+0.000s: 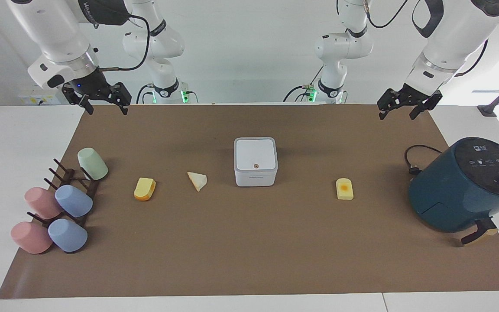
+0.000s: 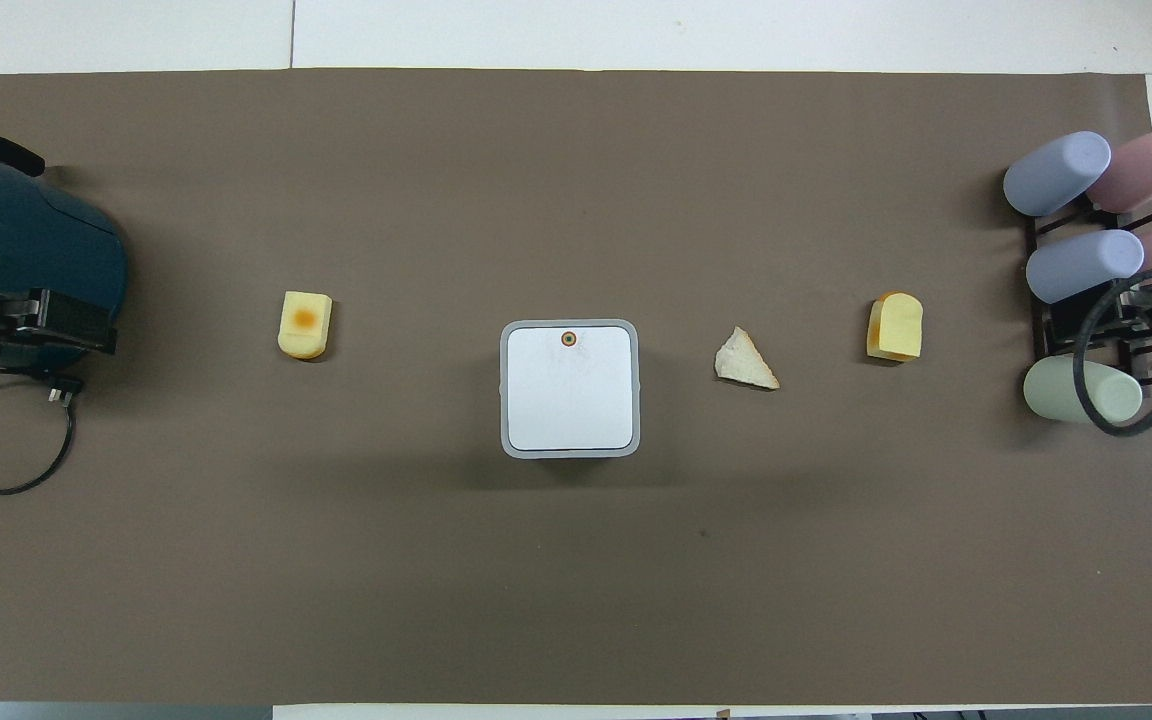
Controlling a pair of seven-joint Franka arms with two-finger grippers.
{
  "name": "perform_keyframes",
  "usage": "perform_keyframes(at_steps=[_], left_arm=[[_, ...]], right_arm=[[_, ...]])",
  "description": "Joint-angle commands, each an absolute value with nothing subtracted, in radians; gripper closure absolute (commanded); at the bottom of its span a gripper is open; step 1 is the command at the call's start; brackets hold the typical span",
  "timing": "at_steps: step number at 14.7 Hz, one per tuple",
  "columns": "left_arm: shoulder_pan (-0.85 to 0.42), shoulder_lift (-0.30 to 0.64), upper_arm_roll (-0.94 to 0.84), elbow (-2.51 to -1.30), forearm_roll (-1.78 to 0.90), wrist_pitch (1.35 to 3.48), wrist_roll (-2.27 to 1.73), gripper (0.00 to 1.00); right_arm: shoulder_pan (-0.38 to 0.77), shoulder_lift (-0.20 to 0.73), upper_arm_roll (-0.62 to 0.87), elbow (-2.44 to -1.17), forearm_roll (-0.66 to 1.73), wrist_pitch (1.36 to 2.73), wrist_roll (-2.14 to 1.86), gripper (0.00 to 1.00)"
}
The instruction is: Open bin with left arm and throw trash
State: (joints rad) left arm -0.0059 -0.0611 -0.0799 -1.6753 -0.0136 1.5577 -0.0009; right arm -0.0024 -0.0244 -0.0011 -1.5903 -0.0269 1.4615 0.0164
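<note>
The white bin (image 1: 255, 161) stands mid-table with its lid shut; it also shows in the overhead view (image 2: 569, 388). The trash lies on the brown mat in a row with it. The cream wedge (image 1: 197, 180) (image 2: 746, 360) and the yellow-orange bread block (image 1: 144, 189) (image 2: 896, 327) lie toward the right arm's end. The pale yellow block with an orange spot (image 1: 345, 189) (image 2: 305, 323) lies toward the left arm's end. My left gripper (image 1: 399, 113) (image 2: 36, 320) is open and empty, raised over the mat's edge by the air fryer. My right gripper (image 1: 105, 108) (image 2: 1151, 305) is open and empty, raised near the cup rack.
A dark-teal air fryer (image 1: 461, 190) with a black cord (image 1: 418, 158) stands at the left arm's end. Several pastel cups on a dark rack (image 1: 59, 203) sit at the right arm's end.
</note>
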Motion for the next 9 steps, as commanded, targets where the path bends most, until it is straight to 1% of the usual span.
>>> perform_keyframes(at_steps=[1,9], left_arm=[[-0.008,-0.077,-0.083,-1.689,-0.018,1.562,-0.006,0.0],[-0.014,-0.077,-0.086,-1.687,-0.018,1.557,-0.009,0.0]], right_arm=[[-0.017,-0.037,0.003,-1.606,-0.021,1.482,0.032,0.0],[-0.02,-0.037,0.003,-1.614,-0.021,1.499,0.034,0.0]])
